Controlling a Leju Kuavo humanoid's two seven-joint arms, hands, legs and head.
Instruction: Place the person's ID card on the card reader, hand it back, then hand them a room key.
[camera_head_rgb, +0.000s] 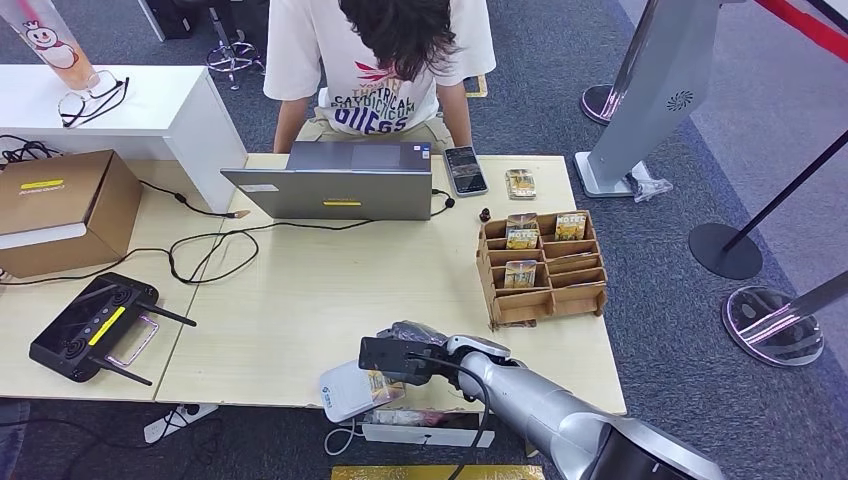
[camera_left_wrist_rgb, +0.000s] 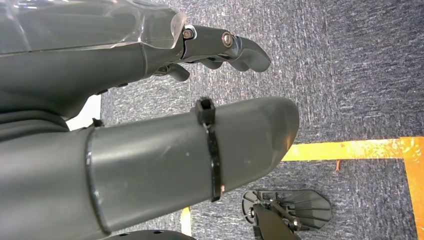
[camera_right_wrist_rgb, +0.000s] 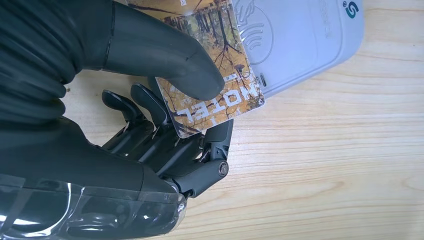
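Pale wooden desk (camera_head_rgb: 300, 300) across mid-frame, laptop (camera_head_rgb: 340, 180) at upper centre, card rack (camera_head_rgb: 545, 265) to the right. Lower centre: right hand (camera_head_rgb: 405, 355) pinching a card (camera_right_wrist_rgb: 215, 75) between thumb and fingers over the white card reader (camera_head_rgb: 345, 390); left hand (camera_left_wrist_rgb: 220, 50) hanging empty, fingers loosely apart. Probably the reader step; next, lift the card off the reader.

The right hand (camera_head_rgb: 400, 352) hovers over the white card reader (camera_head_rgb: 348, 390) at the desk's (camera_head_rgb: 300, 300) near edge, a card (camera_head_rgb: 384, 385) pinched in it.
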